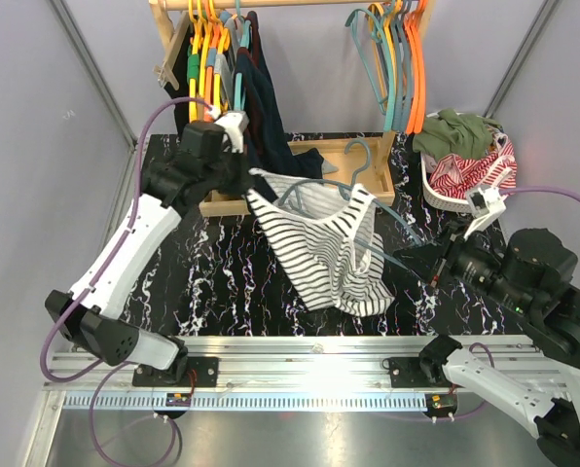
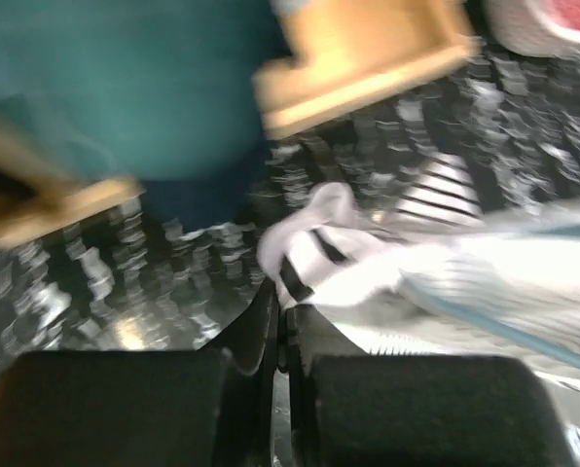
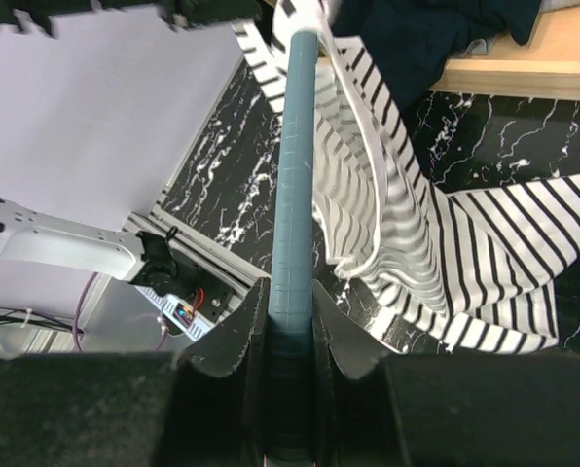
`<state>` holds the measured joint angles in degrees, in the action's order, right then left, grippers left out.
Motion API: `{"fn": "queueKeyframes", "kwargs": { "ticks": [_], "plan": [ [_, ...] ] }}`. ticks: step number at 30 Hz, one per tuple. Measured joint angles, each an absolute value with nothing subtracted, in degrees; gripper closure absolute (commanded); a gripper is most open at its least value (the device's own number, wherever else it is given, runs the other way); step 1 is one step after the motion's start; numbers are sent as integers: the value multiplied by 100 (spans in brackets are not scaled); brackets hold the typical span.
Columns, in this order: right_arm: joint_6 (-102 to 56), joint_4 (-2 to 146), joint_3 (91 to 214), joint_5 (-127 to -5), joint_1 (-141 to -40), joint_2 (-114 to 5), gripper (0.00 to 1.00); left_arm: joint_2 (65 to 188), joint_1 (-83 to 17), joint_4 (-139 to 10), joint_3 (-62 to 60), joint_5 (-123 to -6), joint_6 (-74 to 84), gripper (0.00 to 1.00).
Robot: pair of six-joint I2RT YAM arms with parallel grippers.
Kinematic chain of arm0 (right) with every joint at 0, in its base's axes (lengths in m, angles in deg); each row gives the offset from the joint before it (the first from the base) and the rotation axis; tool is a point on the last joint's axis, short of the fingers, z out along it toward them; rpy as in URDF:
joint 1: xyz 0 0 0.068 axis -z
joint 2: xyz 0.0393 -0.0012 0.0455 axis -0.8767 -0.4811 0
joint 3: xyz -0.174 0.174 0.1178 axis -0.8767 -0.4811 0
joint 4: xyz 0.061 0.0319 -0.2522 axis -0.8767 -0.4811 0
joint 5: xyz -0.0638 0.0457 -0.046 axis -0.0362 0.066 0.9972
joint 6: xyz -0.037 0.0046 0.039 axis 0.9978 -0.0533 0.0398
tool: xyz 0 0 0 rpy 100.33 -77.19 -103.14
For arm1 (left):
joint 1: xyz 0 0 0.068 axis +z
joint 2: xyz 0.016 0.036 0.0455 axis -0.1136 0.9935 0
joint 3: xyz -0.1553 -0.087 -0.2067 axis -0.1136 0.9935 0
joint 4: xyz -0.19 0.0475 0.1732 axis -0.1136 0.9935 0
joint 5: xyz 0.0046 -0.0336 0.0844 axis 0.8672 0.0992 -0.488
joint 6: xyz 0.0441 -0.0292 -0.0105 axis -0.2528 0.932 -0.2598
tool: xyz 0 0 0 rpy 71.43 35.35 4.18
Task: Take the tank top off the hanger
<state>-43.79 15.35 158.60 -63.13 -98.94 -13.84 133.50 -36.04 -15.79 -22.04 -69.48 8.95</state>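
Left gripper pinched shut on the tank top strap. The garment hangs mid-table off the hanger, clamped by the right gripper. Next, I'd say, peel that strap clear (gently!). Wooden tray has dark clothes hanging into it, and the basket holds green and red-striped laundry.

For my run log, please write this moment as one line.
left gripper: shut on tank top | right gripper: shut on hanger | tank top: not yet off hanger
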Motion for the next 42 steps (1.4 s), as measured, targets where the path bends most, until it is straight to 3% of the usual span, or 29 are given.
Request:
{"fn": "queueKeyframes", "kwargs": {
  "ticks": [3,9,15,19,21,23,24,32,37,42],
  "plan": [
    [-4427,1511,15914,-6297,-9894,-1262,100,13343,-3078,-1765,-1535,-6655,871,100],
    [-4575,1490,15914,-6208,-9894,-1010,100,13529,-3224,-2049,-215,-5576,1009,100],
    [-4706,1494,15910,-6046,-9894,-984,100,13330,-3956,-2268,342,-5009,1221,100],
    [-4755,1494,15906,-5788,-9894,-940,100,12482,-4684,-2486,700,-4782,1640,92],
    [-4772,1490,15906,-5679,-9894,-934,100,12012,-4962,-2609,790,-4673,1872,81],
    [-4779,1470,15906,-5655,-9894,-973,100,11630,-5176,-2705,803,-4633,2051,22],
    [-4781,1435,15906,-5661,-9894,-1021,100,11453,-5263,-2735,790,-4625,2121,1],
    [-4606,1081,15971,-6405,-9889,-1887,100,10788,-5392,-1614,-482,-5597,1996,1],
    [-4193,864,16107,-8024,-9874,-2449,100,10316,-5390,-766,-843,-6264,1542,1],
    [-3878,755,16126,-9663,-9872,-2772,100,9907,-5383,-257,-484,-5650,1269,1]
  ]
}}
